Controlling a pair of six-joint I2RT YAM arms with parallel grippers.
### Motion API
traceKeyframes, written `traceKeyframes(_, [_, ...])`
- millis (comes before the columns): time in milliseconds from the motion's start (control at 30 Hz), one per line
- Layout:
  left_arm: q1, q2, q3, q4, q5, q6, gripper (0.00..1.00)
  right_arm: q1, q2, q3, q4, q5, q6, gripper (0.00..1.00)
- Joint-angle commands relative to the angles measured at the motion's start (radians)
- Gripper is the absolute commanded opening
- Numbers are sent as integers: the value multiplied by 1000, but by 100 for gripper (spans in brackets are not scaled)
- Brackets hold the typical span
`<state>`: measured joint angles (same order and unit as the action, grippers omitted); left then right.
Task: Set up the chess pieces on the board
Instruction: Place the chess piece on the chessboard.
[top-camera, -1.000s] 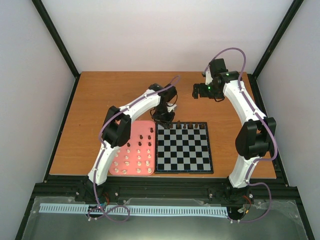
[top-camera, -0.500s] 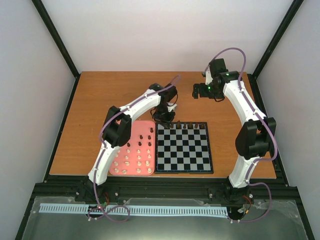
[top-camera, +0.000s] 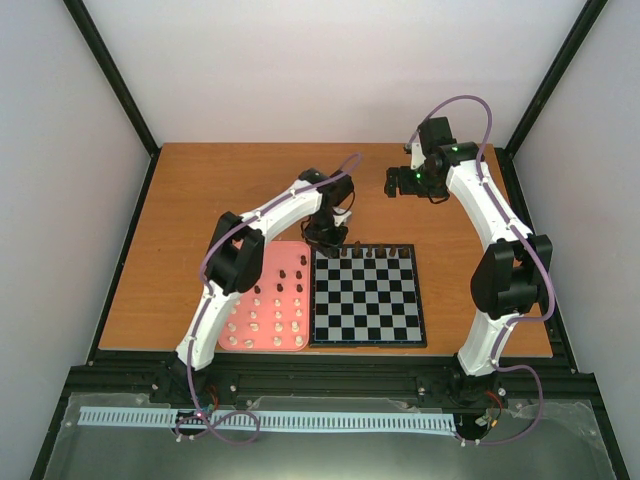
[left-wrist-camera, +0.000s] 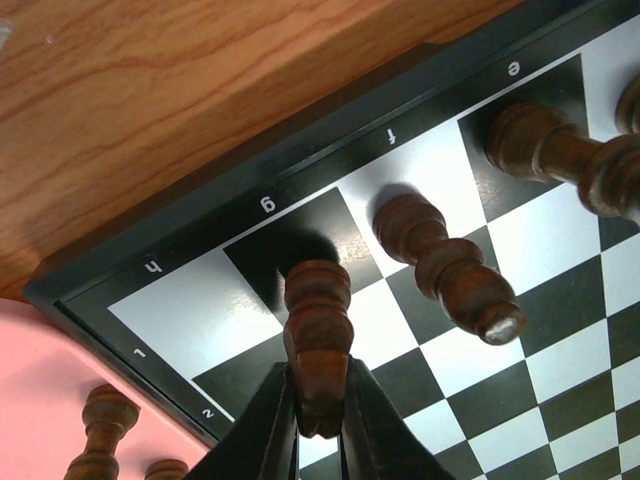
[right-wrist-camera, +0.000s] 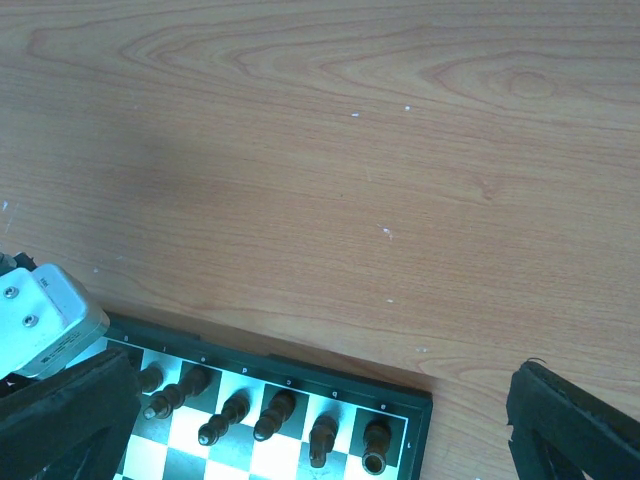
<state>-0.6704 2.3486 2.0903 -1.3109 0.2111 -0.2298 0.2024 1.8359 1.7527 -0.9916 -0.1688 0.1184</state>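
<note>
My left gripper (left-wrist-camera: 320, 400) is shut on a dark brown chess piece (left-wrist-camera: 318, 330), held just over the black square marked g in the board's (left-wrist-camera: 300, 160) edge row. Its shadow falls on that square. Two more dark pieces (left-wrist-camera: 445, 265) stand on the squares beside it. In the top view the left gripper (top-camera: 335, 243) is at the far left corner of the board (top-camera: 365, 300), where a row of dark pieces (top-camera: 375, 252) runs along the far edge. My right gripper (top-camera: 392, 182) hangs open over bare table beyond the board, holding nothing.
A pink tray (top-camera: 262, 347) lies against the board's left side, holding several dark pieces (top-camera: 284, 274) and several cream ones (top-camera: 258, 322). The right wrist view shows wooden table (right-wrist-camera: 330, 150), the board's far right corner, and wide-apart fingers (right-wrist-camera: 575, 425).
The left gripper has barely shifted at the board's far left corner, still holding the dark piece. The right arm has not moved.
</note>
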Motion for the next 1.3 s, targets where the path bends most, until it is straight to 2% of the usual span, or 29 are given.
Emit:
traceKeyframes(0, [-6,27,14,-30,-2,21,9,-6,8,-1,1,-1,-11,100])
traceKeyframes(267, [-6,33,25,-25,-5,20,14,-6,8,1,1,3,-12,100])
traceKeyframes(400, [-6,44,47,-29,-4,17,21,-6,8,-2,0,5,-13,100])
traceKeyframes(833, [-6,28,58,-25,-19,17,29,-6,6,0,1,-1,-11,100])
traceKeyframes(900, [-6,21,62,-19,-18,17,34,-7,6,2,1,-1,-10,100])
traceKeyframes(1233, [-6,-53,68,15,12,21,39,-7,0,0,-1,-4,-13,100])
traceKeyframes(1267, [-6,-62,71,10,5,20,42,-6,-1,-1,0,-5,-14,100])
